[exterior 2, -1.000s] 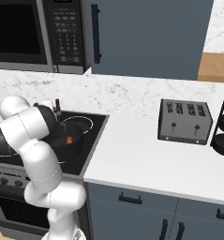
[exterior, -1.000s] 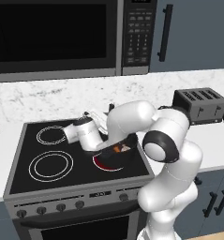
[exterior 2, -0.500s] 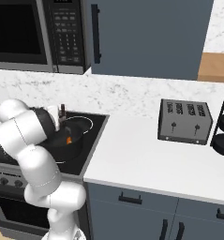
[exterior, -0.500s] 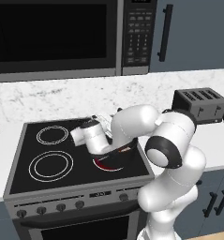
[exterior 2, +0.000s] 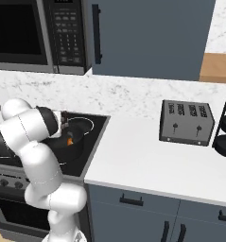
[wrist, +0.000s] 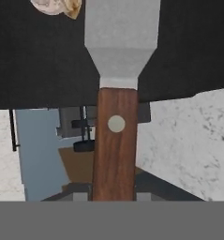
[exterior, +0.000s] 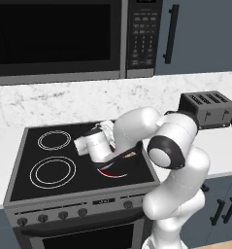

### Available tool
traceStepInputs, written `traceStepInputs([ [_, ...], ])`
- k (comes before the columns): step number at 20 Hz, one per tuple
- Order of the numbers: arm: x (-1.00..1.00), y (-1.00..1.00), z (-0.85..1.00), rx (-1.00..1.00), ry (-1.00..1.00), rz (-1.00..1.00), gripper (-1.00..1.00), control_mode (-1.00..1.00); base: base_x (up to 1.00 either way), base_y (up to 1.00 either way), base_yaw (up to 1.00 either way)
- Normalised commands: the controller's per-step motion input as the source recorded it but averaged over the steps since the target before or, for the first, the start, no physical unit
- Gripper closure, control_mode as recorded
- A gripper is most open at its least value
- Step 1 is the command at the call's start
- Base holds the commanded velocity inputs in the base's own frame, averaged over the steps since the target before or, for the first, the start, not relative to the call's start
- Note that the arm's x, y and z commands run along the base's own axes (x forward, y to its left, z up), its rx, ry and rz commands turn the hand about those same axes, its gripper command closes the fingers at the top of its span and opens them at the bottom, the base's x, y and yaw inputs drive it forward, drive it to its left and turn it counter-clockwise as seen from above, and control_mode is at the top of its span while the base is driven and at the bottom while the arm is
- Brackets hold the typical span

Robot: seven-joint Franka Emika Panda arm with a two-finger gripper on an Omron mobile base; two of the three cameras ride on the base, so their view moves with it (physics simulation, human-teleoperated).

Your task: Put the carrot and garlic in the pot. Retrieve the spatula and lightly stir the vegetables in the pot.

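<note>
The spatula runs up the middle of the hand view, its reddish-brown handle low and its silver-grey blade reaching into the black pot. My gripper is shut on the handle's lower end, its fingertips hidden. The pale garlic lies in the pot just left of the blade. The pot sits on the stove's front right ring with the orange carrot inside. My hand hangs over the pot, and the forearm hides most of it.
The black stove has two free rings on its left. A grey toaster stands on the white counter to the right, with a dark tiered rack beyond. The microwave hangs above the stove.
The hand and forearm have sunk a little lower over the pot with the spatula. The carrot and pot stay put.
</note>
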Motion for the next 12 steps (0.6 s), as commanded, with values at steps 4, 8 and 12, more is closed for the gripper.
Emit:
traceStepInputs([
  [4, -0.01, 0.14, -0.01, 0.00, 0.00, -0.09, 1.00, -1.00, 0.00, 0.00, 0.00],
  [8, -0.06, 0.33, 0.08, 0.00, 0.00, -0.13, 1.00, -1.00, 0.00, 0.00, 0.00],
  [12, -0.04, 0.30, 0.07, 0.00, 0.00, -0.13, 1.00, -1.00, 0.00, 0.00, 0.00],
])
